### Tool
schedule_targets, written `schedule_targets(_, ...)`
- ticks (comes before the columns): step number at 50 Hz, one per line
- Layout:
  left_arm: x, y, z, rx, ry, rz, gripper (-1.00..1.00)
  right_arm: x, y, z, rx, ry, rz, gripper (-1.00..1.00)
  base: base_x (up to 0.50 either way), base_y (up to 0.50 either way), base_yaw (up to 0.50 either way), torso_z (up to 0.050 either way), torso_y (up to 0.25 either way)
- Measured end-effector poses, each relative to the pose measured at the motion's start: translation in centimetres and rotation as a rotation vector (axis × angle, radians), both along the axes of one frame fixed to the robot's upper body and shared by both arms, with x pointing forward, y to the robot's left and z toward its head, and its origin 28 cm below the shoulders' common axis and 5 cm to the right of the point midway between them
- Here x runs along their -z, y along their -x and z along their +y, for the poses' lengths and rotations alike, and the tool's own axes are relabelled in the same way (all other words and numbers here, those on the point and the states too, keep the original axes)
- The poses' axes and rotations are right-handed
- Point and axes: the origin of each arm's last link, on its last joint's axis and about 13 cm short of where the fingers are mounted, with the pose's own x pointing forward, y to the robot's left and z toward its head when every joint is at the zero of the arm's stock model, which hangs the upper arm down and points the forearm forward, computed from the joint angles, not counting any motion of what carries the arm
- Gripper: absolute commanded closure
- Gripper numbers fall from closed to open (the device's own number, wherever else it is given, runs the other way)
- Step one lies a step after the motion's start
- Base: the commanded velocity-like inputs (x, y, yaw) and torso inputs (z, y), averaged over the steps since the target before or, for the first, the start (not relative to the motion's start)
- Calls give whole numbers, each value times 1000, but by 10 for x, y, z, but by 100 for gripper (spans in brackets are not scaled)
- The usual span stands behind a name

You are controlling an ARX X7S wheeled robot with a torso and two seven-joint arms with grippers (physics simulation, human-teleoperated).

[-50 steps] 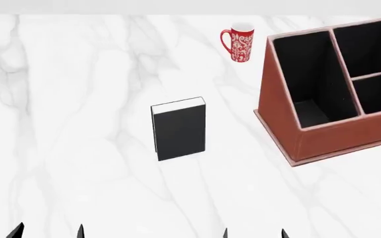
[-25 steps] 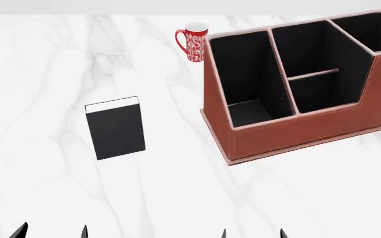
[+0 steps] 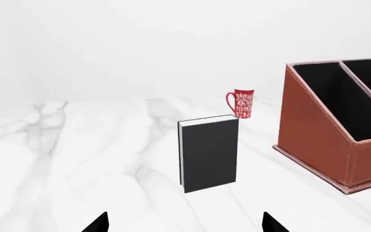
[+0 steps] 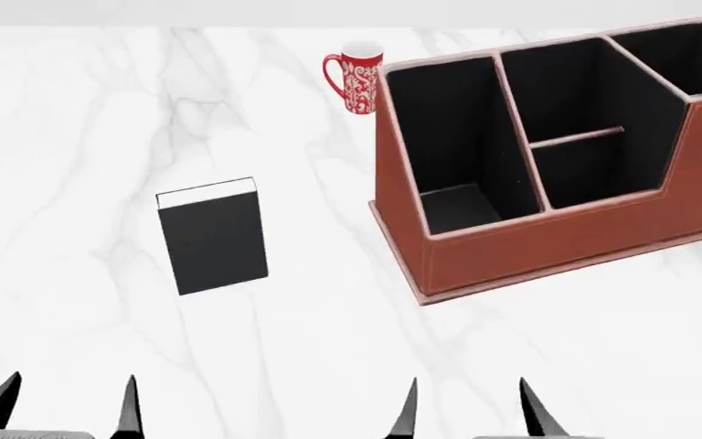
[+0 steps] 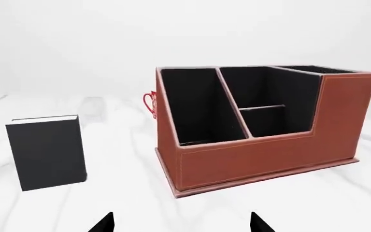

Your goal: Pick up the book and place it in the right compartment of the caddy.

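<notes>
The black book (image 4: 213, 236) stands upright on the white marble table (image 4: 326, 347), left of centre; it also shows in the left wrist view (image 3: 208, 154) and the right wrist view (image 5: 47, 152). The reddish-brown caddy (image 4: 547, 251) stands to its right, its black compartments empty; it also shows in the left wrist view (image 3: 327, 140) and the right wrist view (image 5: 263, 154). My left gripper (image 4: 65, 407) is open and empty, near the front edge, in front of the book. My right gripper (image 4: 467, 407) is open and empty, in front of the caddy.
A red patterned mug (image 4: 355, 80) stands behind the caddy's left end, far from both grippers. Bare marble lies between the grippers and the book and caddy.
The view swung right a second ago, shifting book and caddy leftward, then held still. Both grippers' fingertips have risen further into the head view.
</notes>
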Motion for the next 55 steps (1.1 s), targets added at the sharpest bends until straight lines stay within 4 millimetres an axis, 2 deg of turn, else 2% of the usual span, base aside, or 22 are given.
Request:
schedule_targets(14, -76, -15, 13, -26, -50, -98, -100, -79, -36, -3, -11, -1, -55, -100, 0, 0, 0, 0, 0)
schedule_targets(20, -93, -13, 20, -61, -65, -129, -100, -101, -42, -2, -15, 4, -74, -100, 0, 0, 0, 0, 0)
schedule_targets(24, -101, -5, 31, -139, -66, -149, -100, -111, -46, -2, -12, 5, -79, -100, 0, 0, 0, 0, 0)
schedule_targets(31, -108, 26, 64, -352, -58, -179, -100, -120, -52, -3, 3, 4, -81, -100, 0, 0, 0, 0, 0)
schedule_targets(41, -107, 101, 111, -652, 3, -209, -100, -131, -59, -4, 29, 9, -86, -100, 0, 0, 0, 0, 0)
schedule_targets(47, -105, 136, 124, -765, -12, -212, -100, -137, -62, -3, 27, 3, -92, -100, 0, -167, 0, 0, 0)
schedule_targets(55, -107, 159, 128, -820, -32, -217, -100, -142, -65, -6, 52, 13, -98, -100, 0, -125, 0, 0, 0)
